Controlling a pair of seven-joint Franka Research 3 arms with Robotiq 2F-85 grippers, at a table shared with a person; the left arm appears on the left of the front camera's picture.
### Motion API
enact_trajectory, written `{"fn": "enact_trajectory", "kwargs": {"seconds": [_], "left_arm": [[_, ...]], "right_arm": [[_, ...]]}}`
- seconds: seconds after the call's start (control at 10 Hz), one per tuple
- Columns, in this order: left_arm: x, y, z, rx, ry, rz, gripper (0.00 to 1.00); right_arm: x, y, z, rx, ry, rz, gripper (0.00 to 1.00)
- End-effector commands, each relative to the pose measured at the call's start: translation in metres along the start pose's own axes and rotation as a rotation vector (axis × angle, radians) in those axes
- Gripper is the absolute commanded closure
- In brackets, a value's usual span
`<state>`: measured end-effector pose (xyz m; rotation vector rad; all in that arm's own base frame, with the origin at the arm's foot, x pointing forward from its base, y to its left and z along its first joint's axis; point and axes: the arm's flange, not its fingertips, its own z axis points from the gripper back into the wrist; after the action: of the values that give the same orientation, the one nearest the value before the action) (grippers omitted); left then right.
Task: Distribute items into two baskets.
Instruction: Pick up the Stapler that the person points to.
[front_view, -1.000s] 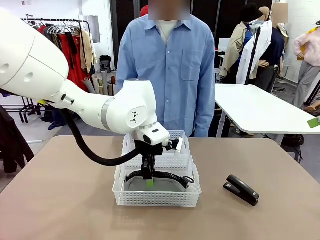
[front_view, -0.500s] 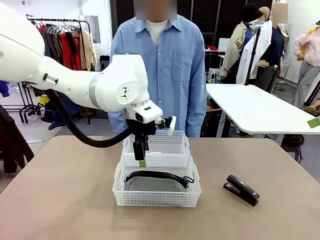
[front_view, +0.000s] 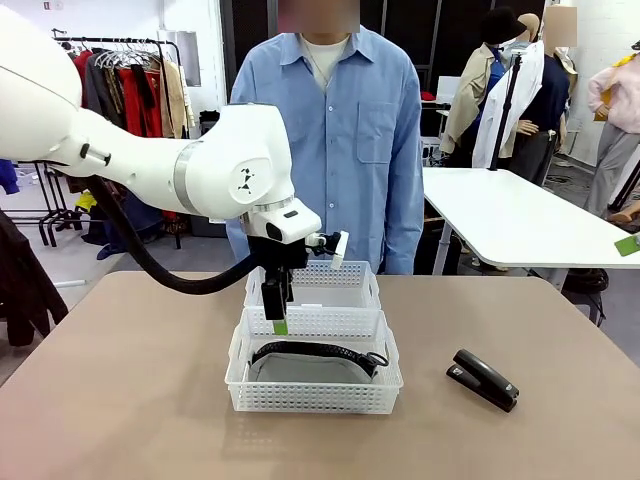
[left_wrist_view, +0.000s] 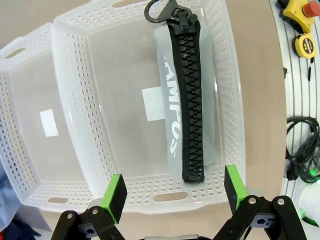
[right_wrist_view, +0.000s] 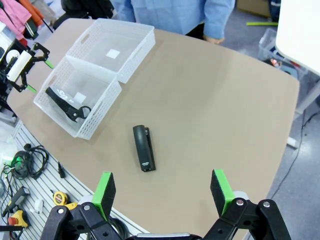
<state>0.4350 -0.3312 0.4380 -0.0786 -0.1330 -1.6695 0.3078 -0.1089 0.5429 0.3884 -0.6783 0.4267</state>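
The light-grey pouch (front_view: 310, 363) with its black zipper lies flat in the bigger, nearer white basket (front_view: 315, 400). My left gripper (front_view: 280, 322) hangs open above that basket's far edge, empty and apart from the pouch. In the left wrist view the pouch (left_wrist_view: 187, 100) lies along one side of its basket (left_wrist_view: 229, 75), beyond the open left gripper (left_wrist_view: 175, 192). The smaller basket (front_view: 335, 287) stands just behind and holds no item. The black stapler (front_view: 483, 379) lies on the table to the right. My right gripper (right_wrist_view: 162, 192) is open and high, away from the stapler (right_wrist_view: 143, 148).
A person in a blue shirt stands at the far side of the table, right behind the baskets. Bare tabletop lies left of the baskets and around the stapler. Cables and small tools (right_wrist_view: 25, 165) lie off the table's near edge.
My left gripper has opened, risen out of the nearer basket and shifted slightly left, leaving the pouch lying inside. The stapler has not moved.
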Motion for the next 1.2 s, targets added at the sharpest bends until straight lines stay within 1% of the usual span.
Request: {"fn": "enact_trajectory", "kwargs": {"seconds": [0.0,0.6,0.7,0.8,0.9,1.0,1.1], "left_arm": [[-0.001,0.001,0.002,0.013,-0.002,0.009,0.0],[0.0,0.0,0.0,0.001,-0.001,-0.001,0.0],[-0.008,0.003,0.008,0.0,-0.018,0.057,0.0],[-0.022,0.003,0.026,0.034,-0.025,0.134,0.0],[-0.043,0.001,0.048,0.067,-0.018,0.216,0.0],[-0.077,-0.002,0.074,0.087,-0.017,0.298,0.0],[-0.11,-0.002,0.096,0.091,-0.071,0.351,0.0]], "right_arm": [[0.0,0.001,0.0,0.007,-0.006,-0.001,0.0],[0.0,0.001,0.0,0.007,-0.006,-0.001,0.0],[0.0,0.001,0.0,0.007,-0.006,-0.001,0.0],[0.0,0.001,0.0,0.007,-0.006,-0.001,0.0],[0.0,0.001,0.0,0.007,-0.006,-0.001,0.0],[0.0,0.001,0.0,0.007,-0.006,-0.001,0.0],[0.0,0.001,0.0,0.007,-0.006,-0.001,0.0]]}}
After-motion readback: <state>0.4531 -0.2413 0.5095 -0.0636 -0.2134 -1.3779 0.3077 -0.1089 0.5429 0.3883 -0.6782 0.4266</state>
